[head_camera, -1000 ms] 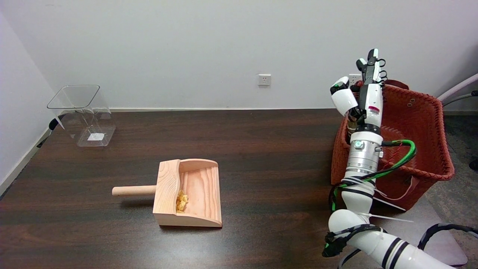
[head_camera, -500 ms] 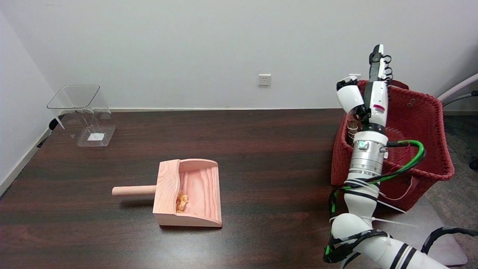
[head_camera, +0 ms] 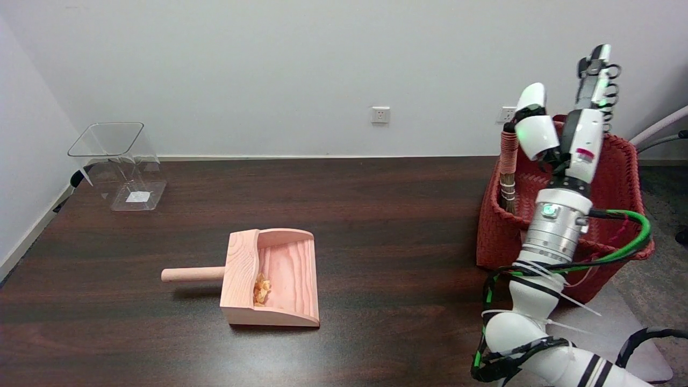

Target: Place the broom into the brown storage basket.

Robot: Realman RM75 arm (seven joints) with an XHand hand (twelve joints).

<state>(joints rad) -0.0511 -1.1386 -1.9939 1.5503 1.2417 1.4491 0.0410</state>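
The broom [head_camera: 508, 158] stands upright inside the brown storage basket [head_camera: 495, 242], leaning against its left inner wall. Its cord-wrapped handle sticks up above the rim, and its lower end is hidden inside. My right hand [head_camera: 571, 134] is raised over the basket, just right of the broom handle. The fingers [head_camera: 595, 70] slant upward and the thumb is spread out toward the handle's top. Nothing is in the hand. I cannot tell whether the thumb touches the handle.
A wooden dustpan [head_camera: 274, 279] with yellow crumbs [head_camera: 262, 289] lies mid-table, its handle pointing left. A clear plastic bin [head_camera: 121, 164] stands at the far left corner. The basket sits at the table's right edge, with a chair [head_camera: 661, 129] behind it.
My hand has risen and swung right, away from the broom handle. The handle, earlier hidden behind the hand, now stands free in the basket.
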